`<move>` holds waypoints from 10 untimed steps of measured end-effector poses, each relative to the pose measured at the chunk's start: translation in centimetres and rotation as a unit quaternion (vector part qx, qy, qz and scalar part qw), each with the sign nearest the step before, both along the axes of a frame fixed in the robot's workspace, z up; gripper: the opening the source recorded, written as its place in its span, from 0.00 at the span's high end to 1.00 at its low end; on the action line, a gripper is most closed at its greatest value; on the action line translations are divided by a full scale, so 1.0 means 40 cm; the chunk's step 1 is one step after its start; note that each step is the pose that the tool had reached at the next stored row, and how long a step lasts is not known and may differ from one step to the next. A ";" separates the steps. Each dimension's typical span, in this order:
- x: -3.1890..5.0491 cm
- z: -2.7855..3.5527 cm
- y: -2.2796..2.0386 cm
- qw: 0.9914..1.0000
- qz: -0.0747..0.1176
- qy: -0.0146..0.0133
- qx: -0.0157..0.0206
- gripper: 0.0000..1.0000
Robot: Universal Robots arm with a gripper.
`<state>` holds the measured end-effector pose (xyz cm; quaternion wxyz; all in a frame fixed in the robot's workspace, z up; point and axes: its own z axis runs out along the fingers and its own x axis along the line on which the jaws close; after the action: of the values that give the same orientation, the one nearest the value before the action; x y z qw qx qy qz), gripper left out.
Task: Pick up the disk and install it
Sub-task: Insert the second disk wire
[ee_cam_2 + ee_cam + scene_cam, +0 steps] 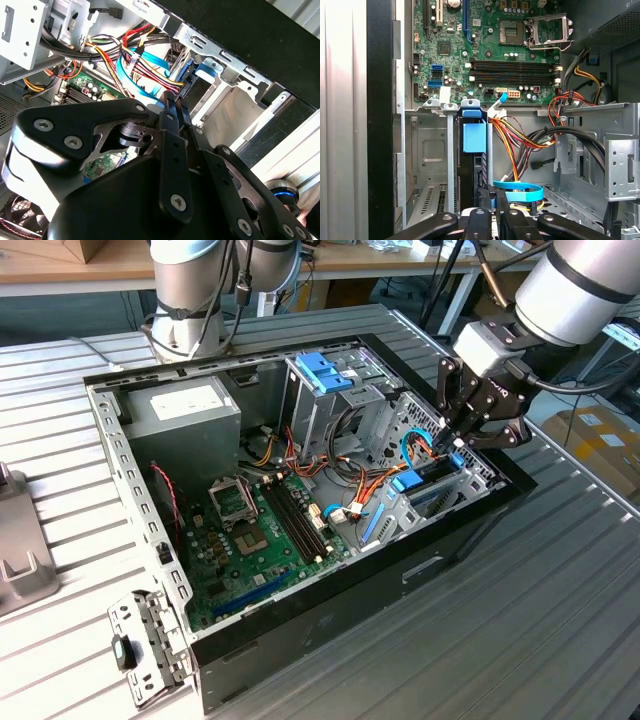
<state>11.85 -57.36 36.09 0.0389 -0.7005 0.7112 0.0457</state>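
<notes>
Open PC case (300,640) lies on slatted table (540,620). Inside: motherboard (260,530) on floor, power supply (185,405) toward ext. view's left, drive cage (330,390) behind board. Disk (472,150) stands on edge in bay at case's ext.-view right wall; gripper (452,440) directly above it, cables (520,145) beside.

Open desktop case (150,540) lying on its side on a ribbed metal table (560,620). Green motherboard (255,540) sits on the case floor, empty CPU socket (232,502) with its metal bracket, black RAM slots (300,520) right beside it. Grey power supply (185,410) is in the corner, with a bundle of red, yellow and orange wires (350,485) snaking across the middle. A darker-blue latch piece (325,370) tops the grey drive cage (340,405). A loose metal bracket (150,635) lies on the table by the case's near corner. Cardboard boxes (600,445) sit on the exterior view's right.
</notes>
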 end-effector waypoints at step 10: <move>-0.006 -0.001 -0.007 1.000 0.000 0.000 0.000 0.84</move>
<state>11.61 -57.66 36.06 0.0389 -0.7005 0.7112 0.0457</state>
